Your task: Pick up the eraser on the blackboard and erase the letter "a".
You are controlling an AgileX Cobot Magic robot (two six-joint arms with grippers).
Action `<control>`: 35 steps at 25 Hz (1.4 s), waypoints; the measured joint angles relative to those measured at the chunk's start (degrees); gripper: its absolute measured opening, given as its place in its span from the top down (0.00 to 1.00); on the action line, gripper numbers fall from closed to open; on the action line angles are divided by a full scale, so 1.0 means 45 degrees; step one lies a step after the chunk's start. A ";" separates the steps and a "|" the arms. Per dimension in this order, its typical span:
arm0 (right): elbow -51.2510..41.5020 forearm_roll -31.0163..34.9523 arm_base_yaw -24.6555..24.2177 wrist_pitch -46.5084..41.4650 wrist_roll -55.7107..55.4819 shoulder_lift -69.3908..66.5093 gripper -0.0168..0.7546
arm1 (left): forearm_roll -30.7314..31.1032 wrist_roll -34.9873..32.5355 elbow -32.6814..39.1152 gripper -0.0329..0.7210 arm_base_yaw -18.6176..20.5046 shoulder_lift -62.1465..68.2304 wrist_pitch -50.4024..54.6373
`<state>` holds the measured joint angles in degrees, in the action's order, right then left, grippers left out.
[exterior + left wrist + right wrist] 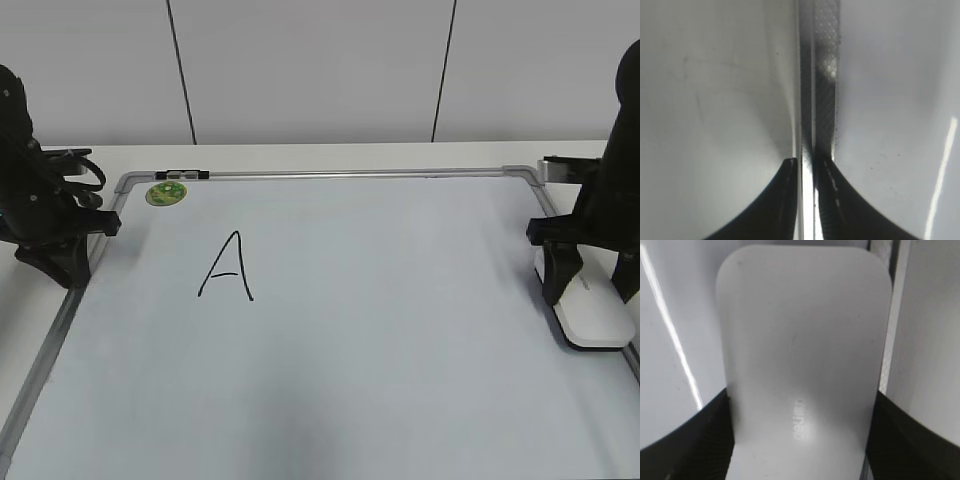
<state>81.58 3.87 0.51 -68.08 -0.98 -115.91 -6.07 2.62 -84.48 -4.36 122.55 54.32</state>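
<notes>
A flat white desk (300, 155) carries everything, showing as a pale band along the far side and again at the lower left corner. Behind it stands a light grey panelled wall (310, 70), split by two thin dark vertical seams. A tall handwritten capital "A" in black marker (227, 266) stands left of centre, below a round green sticker (165, 193).

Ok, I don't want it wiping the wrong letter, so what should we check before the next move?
1. Right pincer straddles the eraser: ok.
2. Fingers against both eraser sides: ok.
3. Eraser lifted off the blackboard: cannot tell.
4. Lowercase "a" in view: not ok, only the capital A shows.
5. Left pincer out of the way, over the left frame: ok.
</notes>
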 joint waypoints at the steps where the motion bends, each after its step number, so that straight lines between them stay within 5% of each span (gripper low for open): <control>1: 0.0511 0.0000 -0.0057 -0.0024 0.0049 -0.0381 0.30 | 0.0000 0.0000 0.0000 0.82 0.0000 0.0000 0.0000; 35: 0.1401 -0.0258 -0.0115 -0.0174 0.0217 -0.1119 0.28 | -0.0019 0.0000 0.0000 0.82 0.0000 0.0000 0.0009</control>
<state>87.89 2.71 0.00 -68.87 0.00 -120.95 -6.15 2.62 -84.48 -4.36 122.55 54.36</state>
